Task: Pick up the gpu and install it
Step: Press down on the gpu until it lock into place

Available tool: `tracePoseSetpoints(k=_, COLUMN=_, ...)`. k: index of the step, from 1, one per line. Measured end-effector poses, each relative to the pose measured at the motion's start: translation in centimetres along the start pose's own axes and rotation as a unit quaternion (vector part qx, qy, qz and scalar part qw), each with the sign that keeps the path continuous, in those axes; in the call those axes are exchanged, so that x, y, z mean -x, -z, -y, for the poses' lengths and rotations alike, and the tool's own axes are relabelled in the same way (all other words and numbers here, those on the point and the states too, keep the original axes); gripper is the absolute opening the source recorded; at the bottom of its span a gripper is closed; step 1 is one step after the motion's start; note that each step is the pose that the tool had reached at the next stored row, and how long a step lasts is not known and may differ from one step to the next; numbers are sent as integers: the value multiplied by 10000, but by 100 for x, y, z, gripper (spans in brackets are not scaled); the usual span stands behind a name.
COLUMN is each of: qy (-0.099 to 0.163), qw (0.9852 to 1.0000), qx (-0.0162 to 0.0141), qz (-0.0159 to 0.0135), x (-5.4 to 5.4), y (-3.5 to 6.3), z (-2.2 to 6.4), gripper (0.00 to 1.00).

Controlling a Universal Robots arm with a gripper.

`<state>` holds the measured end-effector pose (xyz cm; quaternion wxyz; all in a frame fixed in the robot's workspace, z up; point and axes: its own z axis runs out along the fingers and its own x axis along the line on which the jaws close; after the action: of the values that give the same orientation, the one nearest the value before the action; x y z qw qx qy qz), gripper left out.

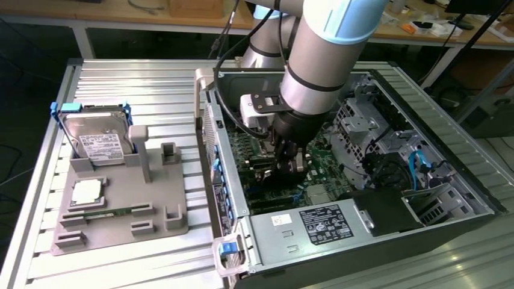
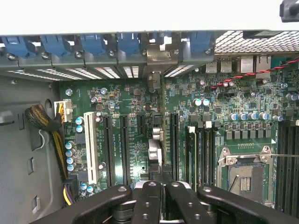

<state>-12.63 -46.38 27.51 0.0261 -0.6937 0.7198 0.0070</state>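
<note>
End effector (image 2: 160,186) grips gpu (image 2: 158,116) edge-on, seemingly slotted into motherboard (image 2: 131,154).

Even, bright lighting; soft focus; glare whitens the wrist view's upper band.

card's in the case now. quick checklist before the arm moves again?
1. Gripper shut: ok.
2. Card edge-on below the gripper, upright over the board: ok.
3. Bracket of the card lined up at the case's rear slot wall: ok.
4. Card fully down in its slot: cannot tell.
5. Fingers clamped on the card, or only pressing on it: cannot tell.
6. Cable bundle apart from the card: ok.
</note>
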Motion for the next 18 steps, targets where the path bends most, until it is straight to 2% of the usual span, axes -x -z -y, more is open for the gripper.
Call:
tracePoseSetpoints(k=6, qy=-1, qw=10000, qx=0, qz=-1, x=0, y=1, z=-11, gripper=11)
tracePoseSetpoints(k=10, qy=1, qw=10000, qx=0, qz=0, x=-5, y=4, z=-141, gripper=11)
tracePoseSetpoints(k=12, qy=0, qw=10000, qx=-1, qz=0, x=-10, y=7, z=-260, gripper=11)
tracePoseSetpoints(k=13, qy=0, qw=10000, qx=-3, qz=0, x=-10, y=8, z=-285, gripper=11)
tracePoseSetpoints(k=15, qy=0, qw=10000, qx=-20, qz=1, x=-9, y=9, z=-327, gripper=11)
tracePoseSetpoints(k=18, qy=2, qw=10000, qx=-68, qz=1, x=-6, y=11, z=-389, gripper=11)
